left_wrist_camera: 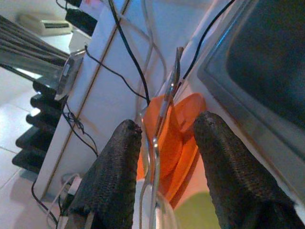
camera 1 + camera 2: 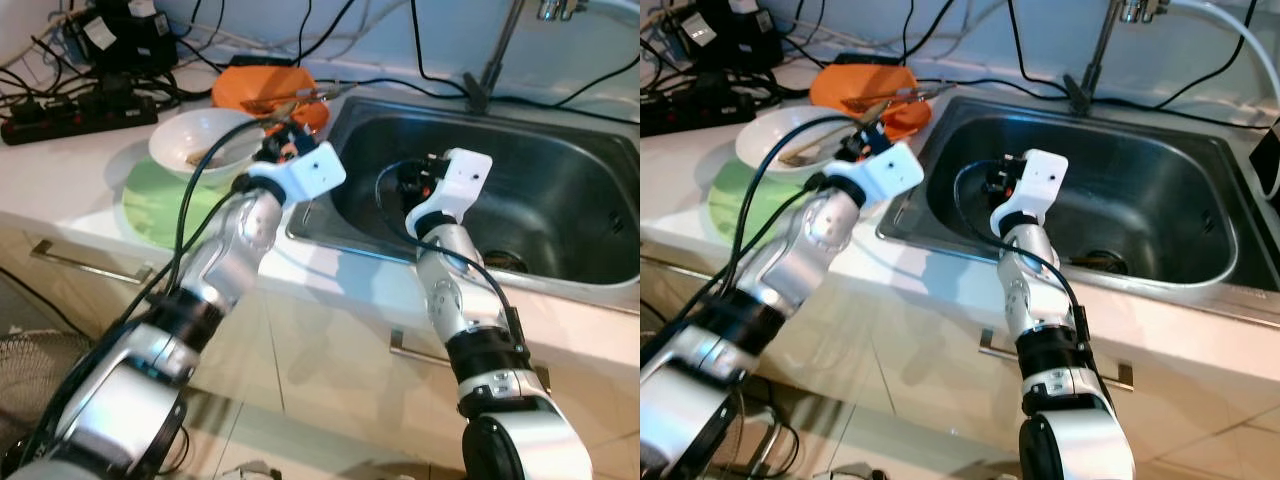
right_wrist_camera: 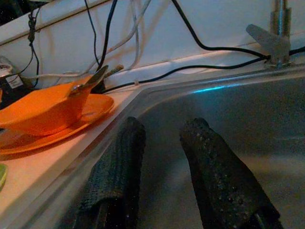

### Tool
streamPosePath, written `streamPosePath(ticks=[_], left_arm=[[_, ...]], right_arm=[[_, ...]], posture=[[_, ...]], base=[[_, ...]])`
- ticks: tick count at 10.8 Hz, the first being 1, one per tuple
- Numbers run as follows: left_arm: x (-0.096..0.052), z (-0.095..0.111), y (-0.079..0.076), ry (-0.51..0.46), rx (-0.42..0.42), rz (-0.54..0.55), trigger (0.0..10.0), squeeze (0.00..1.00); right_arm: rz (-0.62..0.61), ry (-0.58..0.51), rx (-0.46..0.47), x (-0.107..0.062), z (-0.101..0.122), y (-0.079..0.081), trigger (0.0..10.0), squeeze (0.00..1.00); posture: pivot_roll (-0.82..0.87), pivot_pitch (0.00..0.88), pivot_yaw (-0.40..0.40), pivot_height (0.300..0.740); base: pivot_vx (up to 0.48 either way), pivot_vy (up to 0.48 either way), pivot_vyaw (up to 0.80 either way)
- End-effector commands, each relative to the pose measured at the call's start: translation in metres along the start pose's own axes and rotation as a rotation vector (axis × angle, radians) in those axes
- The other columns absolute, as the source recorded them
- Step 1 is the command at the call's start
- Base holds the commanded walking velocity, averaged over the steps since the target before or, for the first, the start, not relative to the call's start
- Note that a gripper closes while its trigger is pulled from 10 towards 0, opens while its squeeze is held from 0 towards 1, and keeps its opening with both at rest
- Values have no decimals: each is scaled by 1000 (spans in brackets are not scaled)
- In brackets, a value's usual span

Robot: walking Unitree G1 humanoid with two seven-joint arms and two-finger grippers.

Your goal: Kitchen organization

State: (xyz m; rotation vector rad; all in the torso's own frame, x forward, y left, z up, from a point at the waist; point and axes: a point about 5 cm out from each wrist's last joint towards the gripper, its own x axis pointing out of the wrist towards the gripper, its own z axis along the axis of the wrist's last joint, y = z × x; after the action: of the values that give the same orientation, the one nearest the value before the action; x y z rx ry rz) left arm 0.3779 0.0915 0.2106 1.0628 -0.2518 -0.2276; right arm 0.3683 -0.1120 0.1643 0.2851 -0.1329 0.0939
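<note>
White countertop [image 2: 90,215] holds an orange bowl [image 2: 262,92] beside the steel sink [image 2: 560,200], where the left gripper [image 1: 164,143] hovers with fingers apart around a utensil handle [image 1: 162,114], and the right gripper [image 3: 162,157], fingers apart, hangs over the basin.

Faucet [image 2: 500,50] top beyond frame edge

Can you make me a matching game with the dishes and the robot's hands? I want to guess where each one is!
Things:
1. white bowl
2. green plate
3. orange bowl
4. right end effector

Places:
A. reaching into the steel sink
B. on an orange plate, with utensils in it
C. lying flat on the counter, under the white bowl
D. on the green plate, beside the left end effector

Pairs: 1-D, 2-C, 3-B, 4-A
</note>
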Motion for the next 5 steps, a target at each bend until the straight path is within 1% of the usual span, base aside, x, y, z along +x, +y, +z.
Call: streamPosePath(ticks=[1, 3, 5], left_arm=[[10, 4, 4, -12, 14, 14, 10000, 0], [18, 4, 2, -8, 24, 7, 10000, 0], [24, 1, 2, 18, 37, 9, 10000, 0]], right_arm=[[4, -13, -9, 0, 1, 0, 10000, 0], [-1, -12, -9, -3, 0, -1, 10000, 0], [-2, -10, -10, -4, 0, -2, 10000, 0]], posture=[[108, 0, 25, 740], [100, 0, 25, 740], [93, 4, 21, 740]], base=[[0, 0, 0], [0, 0, 0], [0, 0, 0]])
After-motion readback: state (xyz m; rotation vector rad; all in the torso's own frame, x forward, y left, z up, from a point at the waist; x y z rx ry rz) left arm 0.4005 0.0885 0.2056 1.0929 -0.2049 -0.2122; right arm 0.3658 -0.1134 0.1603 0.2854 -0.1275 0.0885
